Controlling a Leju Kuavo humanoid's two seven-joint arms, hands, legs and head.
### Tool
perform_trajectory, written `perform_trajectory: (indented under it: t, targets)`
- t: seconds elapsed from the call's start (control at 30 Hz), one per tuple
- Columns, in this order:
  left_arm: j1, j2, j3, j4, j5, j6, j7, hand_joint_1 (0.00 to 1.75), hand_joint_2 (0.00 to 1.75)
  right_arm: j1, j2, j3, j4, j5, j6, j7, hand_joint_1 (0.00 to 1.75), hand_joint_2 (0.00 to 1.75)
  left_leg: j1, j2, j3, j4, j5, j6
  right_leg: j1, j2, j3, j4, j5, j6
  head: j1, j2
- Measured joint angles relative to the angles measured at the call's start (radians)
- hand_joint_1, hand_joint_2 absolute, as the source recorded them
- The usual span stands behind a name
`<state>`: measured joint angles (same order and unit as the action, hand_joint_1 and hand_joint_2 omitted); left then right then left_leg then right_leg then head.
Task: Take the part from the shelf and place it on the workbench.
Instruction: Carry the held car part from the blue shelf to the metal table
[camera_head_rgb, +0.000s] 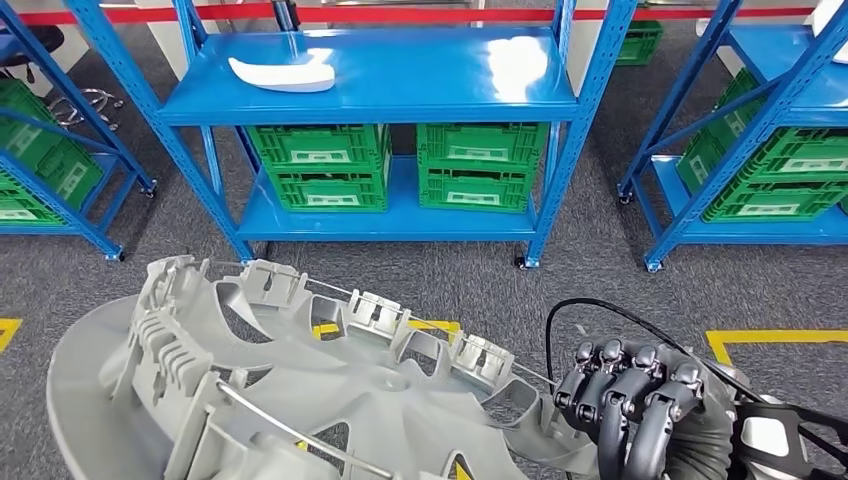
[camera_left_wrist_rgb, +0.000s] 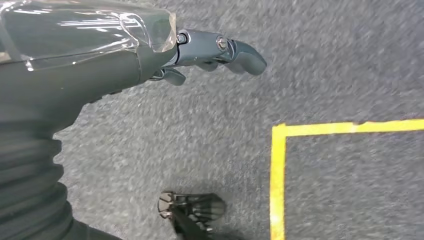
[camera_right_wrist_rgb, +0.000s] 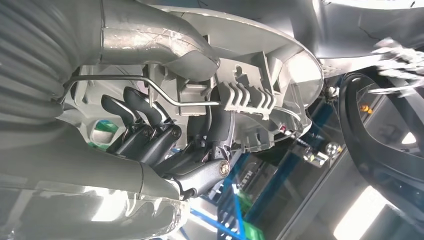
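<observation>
I hold the part (camera_head_rgb: 290, 390), a big grey wheel cover, low in front of me with its ribbed inner side turned up, its clips and thin wire ring showing. My right hand (camera_head_rgb: 640, 415) grips its rim at the right edge: the dark fingers (camera_head_rgb: 612, 385) curl over the lip in my head view, and in the right wrist view the fingers (camera_right_wrist_rgb: 150, 130) wrap in behind a clip of the cover (camera_right_wrist_rgb: 250, 95), thumb on the other side. My left hand (camera_left_wrist_rgb: 150, 60) hangs over the grey carpet (camera_left_wrist_rgb: 325, 60) near a yellow floor line (camera_left_wrist_rgb: 278, 180); its fingers (camera_left_wrist_rgb: 225, 50) reach out with nothing in them, though how far apart they are I can only partly make out, since most of them are hidden behind the hand.

Ahead stands a blue shelf (camera_head_rgb: 400, 100) with a white curved piece (camera_head_rgb: 283, 74) lying on its top level and green crates (camera_head_rgb: 400, 165) stacked on the level below.
</observation>
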<state>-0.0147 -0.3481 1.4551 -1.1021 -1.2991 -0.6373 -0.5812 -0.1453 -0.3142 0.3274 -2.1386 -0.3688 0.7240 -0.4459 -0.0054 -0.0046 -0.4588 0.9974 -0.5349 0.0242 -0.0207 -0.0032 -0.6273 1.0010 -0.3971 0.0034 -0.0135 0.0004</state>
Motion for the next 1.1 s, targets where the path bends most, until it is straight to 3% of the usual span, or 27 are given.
perform_trajectory:
  t: [0.03, 0.1, 0.13, 0.17, 0.23, 0.27, 0.3, 0.33, 0.37, 0.4, 0.43, 0.5, 0.57, 0.63, 0.87, 0.9, 0.97, 1.03, 1.07, 1.1]
  targets:
    - [-0.001, 0.0, 0.0, -0.001, 0.001, 0.0, 0.001, 0.0, 1.75, -0.003, 0.001, 0.001, 0.0, -0.002, 0.0, 0.002, 1.73, 1.75, -0.005, 0.001, 0.009, -0.023, -0.006, 0.004, -0.002, -0.001, -0.001, -0.003, 0.01, 0.007, -0.002, 0.0]
    - [-0.002, -0.001, 0.0, -0.003, 0.004, 0.0, 0.002, 0.0, 1.75, -0.006, 0.003, 0.002, -0.001, -0.007, 0.0, 0.005, 1.73, 1.75, -0.008, 0.004, -0.002, -0.04, 0.019, 0.015, -0.004, -0.002, -0.006, -0.006, 0.019, 0.016, -0.004, 0.0]
    - [-0.002, -0.002, 0.0, -0.003, 0.006, -0.001, 0.002, 0.0, 1.75, -0.008, 0.004, 0.002, -0.001, -0.009, 0.0, 0.006, 1.73, 1.75, -0.007, 0.007, -0.011, -0.048, 0.036, 0.022, -0.003, -0.001, -0.014, 0.007, 0.002, 0.013, -0.004, 0.0]
    - [-0.002, -0.003, 0.0, -0.004, 0.009, -0.002, 0.003, 0.0, 1.75, -0.011, 0.004, 0.002, -0.001, -0.01, 0.0, 0.006, 1.73, 1.75, -0.005, 0.01, -0.023, -0.055, 0.054, 0.027, -0.001, 0.0, -0.027, 0.039, -0.033, 0.007, -0.002, 0.0]
    - [-0.003, -0.006, 0.001, -0.004, 0.013, -0.005, 0.005, 0.0, 1.75, -0.015, 0.004, 0.002, -0.001, -0.012, 0.0, 0.007, 1.73, 1.75, -0.005, 0.013, -0.054, -0.056, 0.084, 0.033, -0.002, 0.0, -0.056, 0.154, -0.129, -0.005, 0.001, 0.0]
    - [-0.003, -0.007, 0.001, -0.004, 0.013, -0.007, 0.006, 0.0, 1.75, -0.015, 0.004, 0.002, -0.001, -0.011, 0.0, 0.007, 1.73, 1.75, -0.006, 0.014, -0.072, -0.054, 0.098, 0.033, -0.003, 0.0, -0.066, 0.217, -0.158, -0.003, 0.001, 0.0]
    - [-0.003, -0.008, 0.001, -0.004, 0.014, -0.008, 0.006, 0.0, 1.75, -0.015, 0.004, 0.002, -0.001, -0.01, 0.0, 0.007, 1.73, 1.75, -0.006, 0.016, -0.092, -0.05, 0.111, 0.031, -0.004, 0.0, -0.065, 0.261, -0.164, 0.008, 0.001, 0.0]
    - [-0.003, -0.008, 0.001, -0.004, 0.014, -0.009, 0.007, 0.0, 1.75, -0.015, 0.004, 0.002, -0.001, -0.009, 0.0, 0.008, 1.73, 1.75, -0.005, 0.017, -0.112, -0.044, 0.124, 0.029, -0.005, 0.0, -0.051, 0.277, -0.15, 0.022, 0.002, 0.0]
    - [-0.003, -0.009, 0.001, -0.004, 0.014, -0.009, 0.008, 0.0, 1.75, -0.016, 0.003, 0.002, -0.001, -0.008, 0.0, 0.008, 1.73, 1.75, -0.004, 0.018, -0.135, -0.036, 0.135, 0.026, -0.007, 0.0, -0.021, 0.259, -0.126, 0.036, 0.002, 0.0]
    - [-0.004, -0.009, 0.0, -0.004, 0.014, -0.009, 0.008, 0.0, 1.75, -0.016, 0.003, 0.002, -0.001, -0.007, 0.0, 0.007, 1.73, 1.75, -0.002, 0.018, -0.156, -0.024, 0.144, 0.021, -0.009, 0.0, 0.026, 0.207, -0.109, 0.046, 0.002, 0.0]
    - [-0.004, -0.009, 0.0, -0.004, 0.015, -0.008, 0.008, 0.0, 1.75, -0.018, 0.003, 0.001, -0.001, -0.006, 0.0, 0.007, 1.73, 1.75, -0.003, 0.018, -0.177, -0.01, 0.151, 0.016, -0.009, -0.001, 0.079, 0.135, -0.112, 0.049, 0.002, 0.0]
    - [-0.005, -0.01, 0.0, -0.004, 0.015, -0.004, 0.008, 0.0, 1.75, -0.021, 0.003, 0.0, -0.001, -0.002, 0.001, 0.001, 1.73, 1.75, -0.004, 0.018, -0.203, 0.011, 0.164, 0.005, -0.005, 0.0, 0.146, 0.024, -0.144, 0.034, 0.001, 0.0]
    - [-0.005, -0.01, -0.001, -0.004, 0.015, 0.0, 0.008, 0.0, 1.75, -0.021, 0.002, -0.002, 0.0, 0.002, 0.002, -0.007, 1.73, 1.75, -0.002, 0.018, -0.212, 0.014, 0.18, -0.005, 0.001, 0.001, 0.147, -0.001, -0.155, 0.015, 0.0, 0.0]
    - [-0.005, -0.01, -0.001, -0.004, 0.015, 0.001, 0.008, 0.0, 1.75, -0.021, 0.002, -0.002, 0.0, 0.004, 0.002, -0.01, 1.73, 1.75, 0.0, 0.018, -0.215, 0.011, 0.191, -0.011, 0.003, 0.0, 0.14, 0.0, -0.149, 0.006, 0.0, 0.0]
    - [-0.004, -0.01, -0.001, -0.004, 0.015, 0.001, 0.008, 0.0, 1.75, -0.022, 0.002, -0.002, 0.001, 0.005, 0.002, -0.011, 1.73, 1.75, 0.0, 0.017, -0.217, 0.01, 0.197, -0.012, -0.002, -0.001, 0.134, -0.002, -0.142, 0.0, 0.001, 0.0]
    - [-0.004, -0.01, -0.001, -0.004, 0.015, 0.002, 0.008, 0.0, 1.75, -0.022, 0.002, -0.002, 0.001, 0.005, 0.002, -0.012, 1.73, 1.75, 0.002, 0.017, -0.22, 0.012, 0.196, -0.013, -0.004, -0.002, 0.131, -0.003, -0.138, -0.001, 0.002, 0.0]
    - [-0.004, -0.011, -0.002, -0.004, 0.015, 0.003, 0.008, 0.0, 1.75, -0.025, 0.002, -0.002, 0.001, 0.007, 0.003, -0.013, 1.73, 1.75, 0.006, 0.015, -0.232, 0.042, 0.14, -0.022, -0.006, -0.002, 0.116, -0.003, -0.123, -0.009, 0.001, 0.0]
    - [-0.006, -0.011, -0.003, -0.001, 0.02, 0.008, 0.008, 0.0, 1.75, -0.026, 0.002, -0.001, 0.002, 0.009, 0.006, -0.016, 1.73, 1.75, 0.013, 0.013, -0.252, 0.181, 0.024, -0.037, -0.005, -0.002, 0.08, -0.001, -0.088, -0.014, -0.002, 0.0]
    - [-0.008, -0.01, -0.003, 0.0, 0.023, 0.01, 0.008, 0.0, 1.75, -0.026, 0.002, -0.001, 0.002, 0.011, 0.009, -0.018, 1.73, 1.75, 0.014, 0.011, -0.217, 0.199, 0.01, -0.037, -0.004, -0.001, 0.056, 0.001, -0.067, -0.011, -0.003, 0.0]
    - [-0.01, -0.009, -0.004, 0.002, 0.027, 0.011, 0.009, 0.0, 1.75, -0.026, 0.002, -0.001, 0.002, 0.012, 0.012, -0.021, 1.73, 1.75, 0.014, 0.008, -0.157, 0.179, -0.009, -0.033, -0.002, -0.001, 0.031, 0.002, -0.043, -0.006, -0.003, 0.0]
